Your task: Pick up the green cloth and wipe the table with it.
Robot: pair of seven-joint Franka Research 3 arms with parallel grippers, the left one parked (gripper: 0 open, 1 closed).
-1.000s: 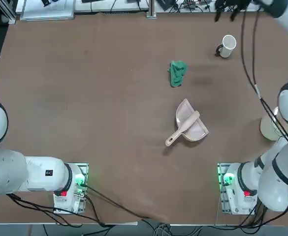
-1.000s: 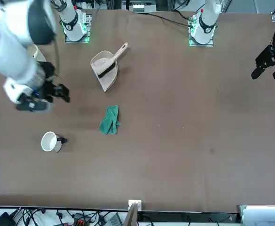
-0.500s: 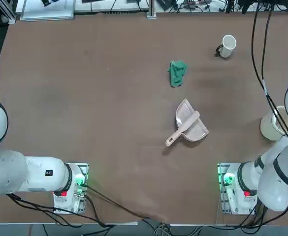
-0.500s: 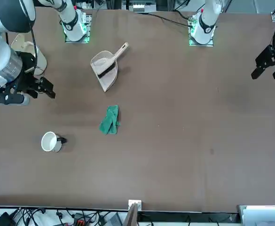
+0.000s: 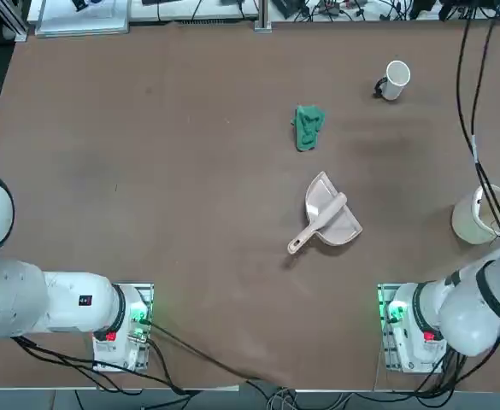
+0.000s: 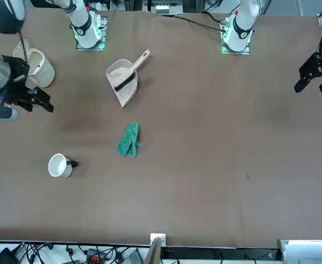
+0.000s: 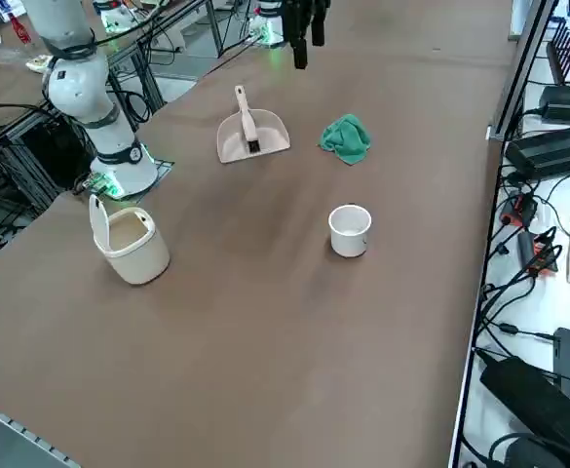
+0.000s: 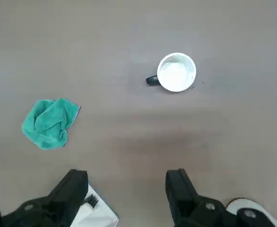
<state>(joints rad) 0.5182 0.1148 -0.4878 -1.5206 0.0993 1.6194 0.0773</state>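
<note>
Retreating farther from the green cloth (image 6: 129, 139), the right gripper (image 6: 33, 99) hangs wide open, holding nothing.

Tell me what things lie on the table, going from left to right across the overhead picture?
Pink dustpan and green cloth overlap in span, so roughly: green cloth, then pink dustpan, then white mug, then beige bin by the right edge.

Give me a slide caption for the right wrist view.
Open right tool high above the table, green cloth and white mug below.
</note>
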